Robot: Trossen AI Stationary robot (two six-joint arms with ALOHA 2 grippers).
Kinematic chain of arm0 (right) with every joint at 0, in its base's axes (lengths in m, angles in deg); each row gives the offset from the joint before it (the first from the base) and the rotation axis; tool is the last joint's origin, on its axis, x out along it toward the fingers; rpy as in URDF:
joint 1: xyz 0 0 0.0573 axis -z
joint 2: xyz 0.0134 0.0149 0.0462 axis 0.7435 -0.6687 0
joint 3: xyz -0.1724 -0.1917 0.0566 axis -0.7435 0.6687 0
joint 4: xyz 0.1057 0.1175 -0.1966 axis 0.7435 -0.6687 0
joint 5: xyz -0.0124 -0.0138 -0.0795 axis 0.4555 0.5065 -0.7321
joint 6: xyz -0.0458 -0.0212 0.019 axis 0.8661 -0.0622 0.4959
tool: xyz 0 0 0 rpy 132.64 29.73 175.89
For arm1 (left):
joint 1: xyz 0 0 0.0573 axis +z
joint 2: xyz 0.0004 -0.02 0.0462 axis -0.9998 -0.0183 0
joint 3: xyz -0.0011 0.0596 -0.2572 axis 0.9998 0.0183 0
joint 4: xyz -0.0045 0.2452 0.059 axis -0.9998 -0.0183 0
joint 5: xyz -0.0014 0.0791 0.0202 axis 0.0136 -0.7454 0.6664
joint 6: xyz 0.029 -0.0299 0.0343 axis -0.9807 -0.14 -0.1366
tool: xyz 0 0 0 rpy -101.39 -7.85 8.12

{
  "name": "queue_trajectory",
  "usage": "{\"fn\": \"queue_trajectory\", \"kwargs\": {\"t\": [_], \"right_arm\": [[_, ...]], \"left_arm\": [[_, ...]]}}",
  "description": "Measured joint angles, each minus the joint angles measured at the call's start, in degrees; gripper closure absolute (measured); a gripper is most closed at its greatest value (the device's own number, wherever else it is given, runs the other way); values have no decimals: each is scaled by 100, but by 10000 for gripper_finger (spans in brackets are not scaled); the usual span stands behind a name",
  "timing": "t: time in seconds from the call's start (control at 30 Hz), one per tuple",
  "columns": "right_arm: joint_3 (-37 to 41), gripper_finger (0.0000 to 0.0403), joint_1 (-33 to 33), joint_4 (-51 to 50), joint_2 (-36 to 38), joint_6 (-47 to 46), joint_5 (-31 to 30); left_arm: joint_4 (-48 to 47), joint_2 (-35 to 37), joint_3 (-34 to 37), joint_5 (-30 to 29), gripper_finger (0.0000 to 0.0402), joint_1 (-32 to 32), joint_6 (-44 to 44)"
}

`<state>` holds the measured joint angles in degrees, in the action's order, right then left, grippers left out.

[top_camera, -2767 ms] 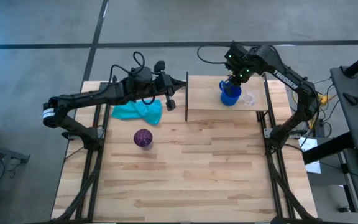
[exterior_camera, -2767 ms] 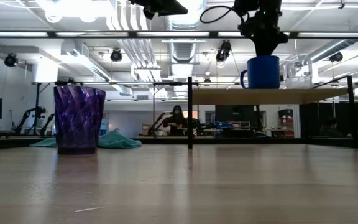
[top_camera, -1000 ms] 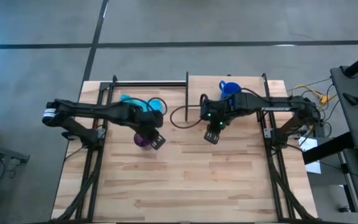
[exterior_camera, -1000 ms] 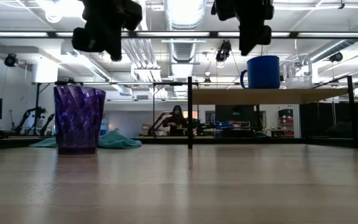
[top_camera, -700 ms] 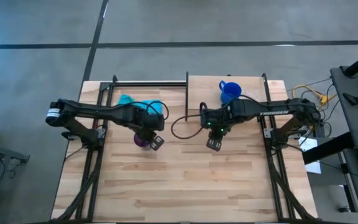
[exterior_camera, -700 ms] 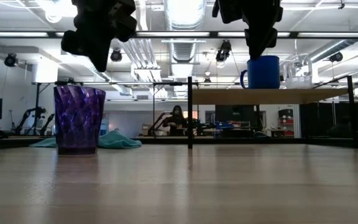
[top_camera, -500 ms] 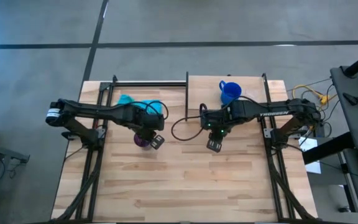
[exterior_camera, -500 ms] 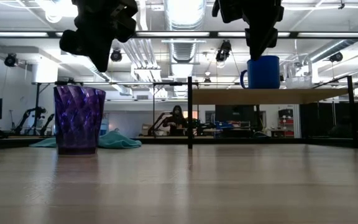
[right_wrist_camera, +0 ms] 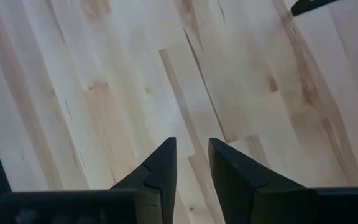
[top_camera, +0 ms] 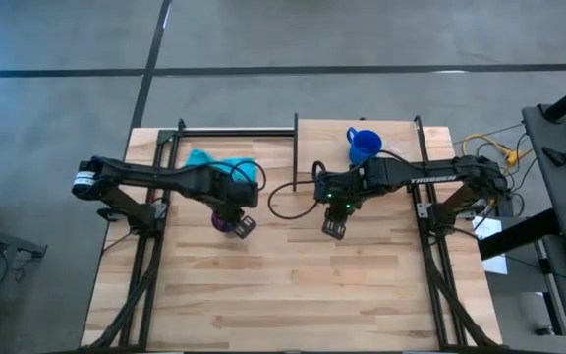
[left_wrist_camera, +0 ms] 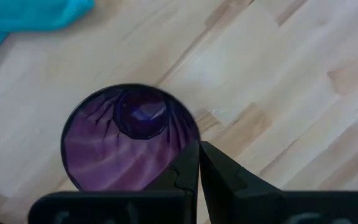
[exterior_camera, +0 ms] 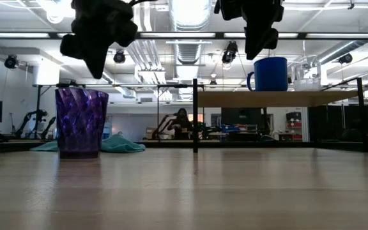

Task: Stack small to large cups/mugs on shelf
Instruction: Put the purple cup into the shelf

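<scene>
The purple ribbed tumbler [exterior_camera: 81, 122] stands upright on its base on the tabletop, left of the middle; from above, its mouth [left_wrist_camera: 129, 140] opens toward the left wrist camera. My left gripper [exterior_camera: 98, 69] hangs shut just above its rim, over the tumbler's right edge [top_camera: 241, 224], touching nothing. The blue mug [top_camera: 362, 146] and the small clear cup [exterior_camera: 306, 83] stand side by side on the light-wood shelf [exterior_camera: 273, 98]. My right gripper [top_camera: 334, 231] hovers open over bare tabletop, in front of the shelf [right_wrist_camera: 191, 155].
A teal cloth [top_camera: 209, 162] lies crumpled on the tabletop behind the tumbler, near the far-left corner. The shelf's black posts [exterior_camera: 195, 115] stand at mid-table and at the table's right side. A black cable [top_camera: 288, 192] loops beside the right arm. Bare tabletop [top_camera: 293, 285] stretches toward the near edge.
My left gripper has come well down over the tumbler and shifted toward the near edge and slightly toward the table's left. My right gripper has moved a long way from the shelf toward the near edge. The tumbler, mug and clear cup have stayed where they were.
</scene>
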<state>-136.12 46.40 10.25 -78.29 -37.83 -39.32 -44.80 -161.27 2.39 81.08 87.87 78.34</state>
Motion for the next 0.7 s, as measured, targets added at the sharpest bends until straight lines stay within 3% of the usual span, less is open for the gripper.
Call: {"fn": "queue_trajectory", "kwargs": {"t": [0.13, 0.3, 0.5, 0.7], "right_arm": [[0, 319, 0, 35, 0, 0, 0], [0, 323, 0, 77, 0, 1, 1], [0, 321, 0, 88, 0, 2, 0], [0, 326, 0, 98, 0, 2, 0]], "left_arm": [[105, 2, 346, 32, 393, 12, 9], [169, 2, 698, 282, 353, 74, 298], [256, 9, 642, 284, 308, 74, 246], [274, 13, 319, 286, 299, 72, -30]]}}
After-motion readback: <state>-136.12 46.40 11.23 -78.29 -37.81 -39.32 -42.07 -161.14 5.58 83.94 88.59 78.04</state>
